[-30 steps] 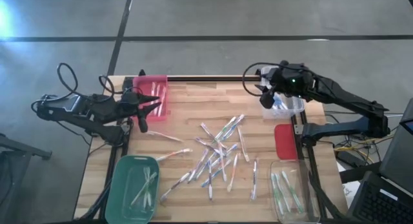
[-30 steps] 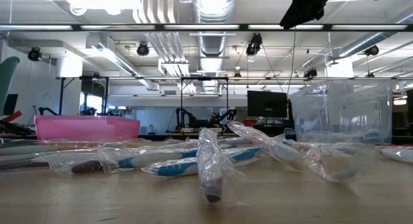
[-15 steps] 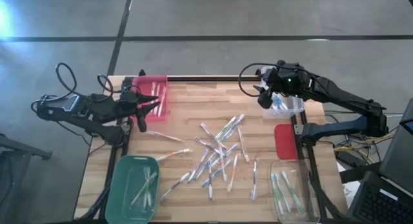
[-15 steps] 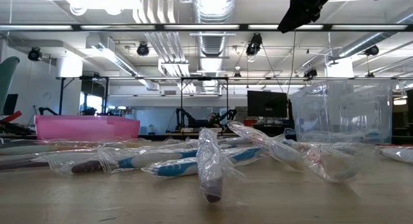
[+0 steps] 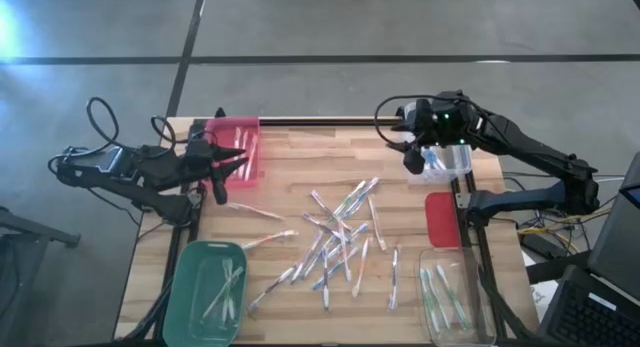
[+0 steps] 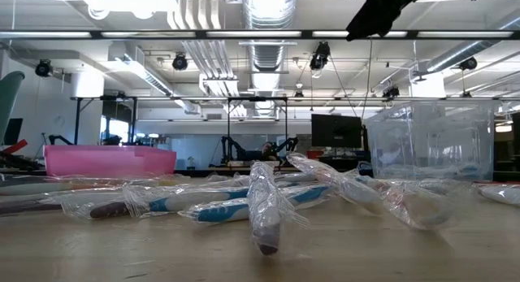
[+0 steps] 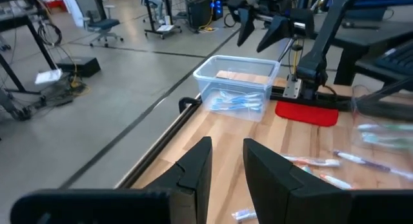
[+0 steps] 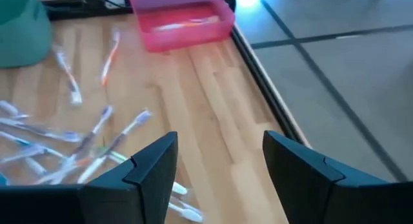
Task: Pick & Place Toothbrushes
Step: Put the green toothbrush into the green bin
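Many wrapped toothbrushes (image 5: 340, 237) lie scattered flat on the middle of the wooden table. More lie in the pink bin (image 5: 240, 147), the green bin (image 5: 205, 292) and the two clear bins (image 5: 447, 163) (image 5: 455, 302). My left gripper (image 5: 243, 157) hangs above the pink bin at the far left. Its fingers stand a little apart with nothing between them (image 7: 227, 162). My right gripper (image 5: 410, 165) hovers high beside the far clear bin, open and empty (image 8: 219, 159), pointing down toward the table's middle.
A red lid (image 5: 442, 219) lies flat at the right edge between the two clear bins. A black rail (image 5: 330, 121) runs along the table's far edge. Bare wood shows at the far middle and along the near edge.
My right gripper has turned its wrist a little while hovering beside the far clear bin, staying open and empty. The toothbrushes and bins lie as before.
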### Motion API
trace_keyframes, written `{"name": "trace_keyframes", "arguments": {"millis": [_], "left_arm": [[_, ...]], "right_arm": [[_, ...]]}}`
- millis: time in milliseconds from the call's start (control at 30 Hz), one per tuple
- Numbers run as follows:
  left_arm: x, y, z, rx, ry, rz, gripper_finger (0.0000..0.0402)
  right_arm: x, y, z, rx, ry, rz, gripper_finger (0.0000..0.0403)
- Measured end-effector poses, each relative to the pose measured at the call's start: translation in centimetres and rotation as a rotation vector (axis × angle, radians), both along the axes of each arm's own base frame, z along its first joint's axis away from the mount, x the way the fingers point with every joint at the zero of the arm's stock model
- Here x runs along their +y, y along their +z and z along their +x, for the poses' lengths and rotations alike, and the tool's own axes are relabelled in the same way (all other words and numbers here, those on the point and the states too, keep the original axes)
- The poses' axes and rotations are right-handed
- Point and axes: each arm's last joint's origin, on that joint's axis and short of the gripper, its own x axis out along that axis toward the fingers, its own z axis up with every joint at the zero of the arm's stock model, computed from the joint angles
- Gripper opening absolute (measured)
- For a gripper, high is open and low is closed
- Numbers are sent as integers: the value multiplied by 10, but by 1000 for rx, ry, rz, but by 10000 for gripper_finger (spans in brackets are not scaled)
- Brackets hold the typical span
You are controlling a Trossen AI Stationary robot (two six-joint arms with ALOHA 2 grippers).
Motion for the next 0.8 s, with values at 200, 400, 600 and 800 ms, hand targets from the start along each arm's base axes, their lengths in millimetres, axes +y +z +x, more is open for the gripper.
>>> {"name": "trace_keyframes", "arguments": {"millis": [200, 400, 600, 800], "left_arm": [[0, 1, 0, -88, 37, -166, 94], [0, 1, 0, -147, 64, -288, 94], [-1, 0, 2, -144, 67, -294, 94], [-1, 0, 2, -142, 65, -293, 94]], "right_arm": [[2, 3, -7, 31, -28, 58, 211], [7, 19, -19, 89, -49, 96, 208], [14, 48, -33, 67, -56, 93, 215], [17, 68, -39, 9, -57, 68, 210]]}}
